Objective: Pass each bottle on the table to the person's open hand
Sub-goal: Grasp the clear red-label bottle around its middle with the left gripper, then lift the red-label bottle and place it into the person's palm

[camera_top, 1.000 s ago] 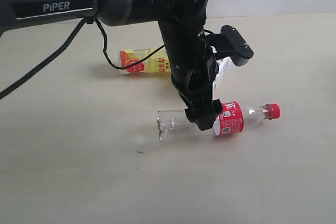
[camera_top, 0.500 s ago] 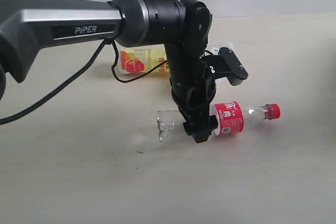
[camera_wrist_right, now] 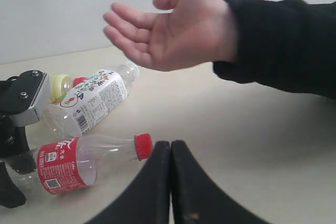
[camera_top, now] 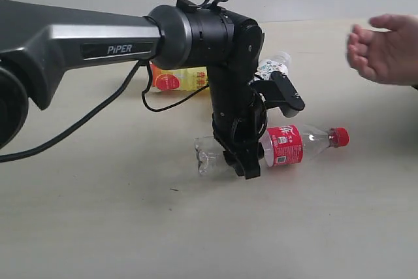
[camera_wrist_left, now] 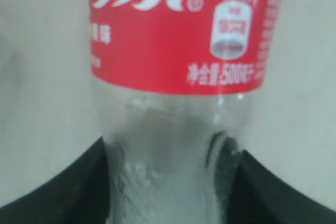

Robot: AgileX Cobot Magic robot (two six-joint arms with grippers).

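A clear bottle with red label and cap lies on its side on the beige table. My left gripper reaches down over its clear body, left of the label. In the left wrist view the two black fingers are at both sides of the bottle, and the left gripper is closing on it. A yellow bottle and a clear bottle with green-white label lie behind the arm. The person's open hand hovers at the right. My right gripper is shut and empty, high above the table.
The left arm's black cable hangs over the table's left side. A dark sleeve extends from the hand in the right wrist view. The green-white bottle lies between the red-label bottle and the wall.
The left gripper's jaws have closed in on the red-label bottle's body. The person's open hand has come into view at the right. The bottle still lies on the table.
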